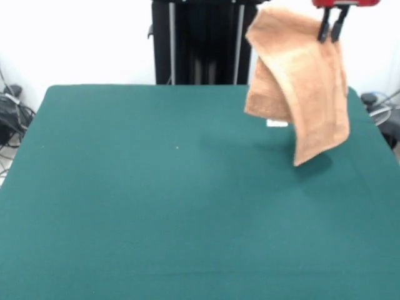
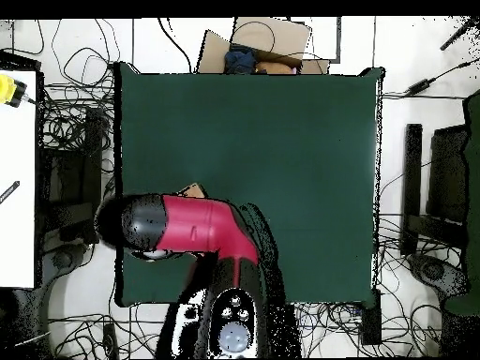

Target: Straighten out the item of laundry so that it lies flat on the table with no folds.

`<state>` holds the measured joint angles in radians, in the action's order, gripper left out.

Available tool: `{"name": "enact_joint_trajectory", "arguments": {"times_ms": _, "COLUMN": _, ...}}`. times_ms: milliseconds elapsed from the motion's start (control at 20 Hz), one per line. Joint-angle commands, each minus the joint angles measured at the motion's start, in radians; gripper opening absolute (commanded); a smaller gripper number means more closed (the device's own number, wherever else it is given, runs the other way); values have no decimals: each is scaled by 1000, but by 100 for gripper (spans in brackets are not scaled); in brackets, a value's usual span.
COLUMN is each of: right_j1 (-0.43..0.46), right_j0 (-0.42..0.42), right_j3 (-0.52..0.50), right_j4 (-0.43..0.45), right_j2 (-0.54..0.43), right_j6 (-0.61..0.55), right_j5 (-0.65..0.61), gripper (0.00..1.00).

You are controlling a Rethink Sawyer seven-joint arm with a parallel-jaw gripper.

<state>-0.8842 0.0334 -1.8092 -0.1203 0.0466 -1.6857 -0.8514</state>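
Note:
The tan-orange towel (image 1: 303, 87) hangs in the air above the right far part of the green table (image 1: 156, 206), folded over itself, with its lowest corner just above the cloth. A small white tag (image 1: 277, 123) shows at its lower edge. My gripper (image 1: 332, 28) is at the top right of the front view, its black fingers shut on the towel's upper edge. In the overhead view the red and black arm (image 2: 192, 227) covers the gripper, and only a small corner of the towel (image 2: 192, 190) sticks out above it, near the table's (image 2: 281, 141) left side.
The black pedestal (image 1: 203, 44) stands behind the table's far edge. Cables and black equipment (image 1: 12, 115) lie off the table's left and right sides. A cardboard box (image 2: 258, 47) sits past the table's top edge in the overhead view.

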Motion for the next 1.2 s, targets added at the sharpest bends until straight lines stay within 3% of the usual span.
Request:
{"name": "enact_joint_trajectory", "arguments": {"times_ms": 50, "right_j1": 79, "right_j0": -152, "right_j3": 58, "right_j4": 24, "right_j2": -126, "right_j6": 100, "right_j5": -29, "gripper": 0}}
{"name": "enact_joint_trajectory", "arguments": {"times_ms": 500, "right_j1": 103, "right_j0": -298, "right_j3": 15, "right_j4": 82, "right_j2": -249, "right_j6": 184, "right_j5": 104, "gripper": 0}}
{"name": "enact_joint_trajectory", "arguments": {"times_ms": 1200, "right_j1": 68, "right_j0": -304, "right_j3": 9, "right_j4": 124, "right_j2": -277, "right_j6": 73, "right_j5": 82, "gripper": 0}}
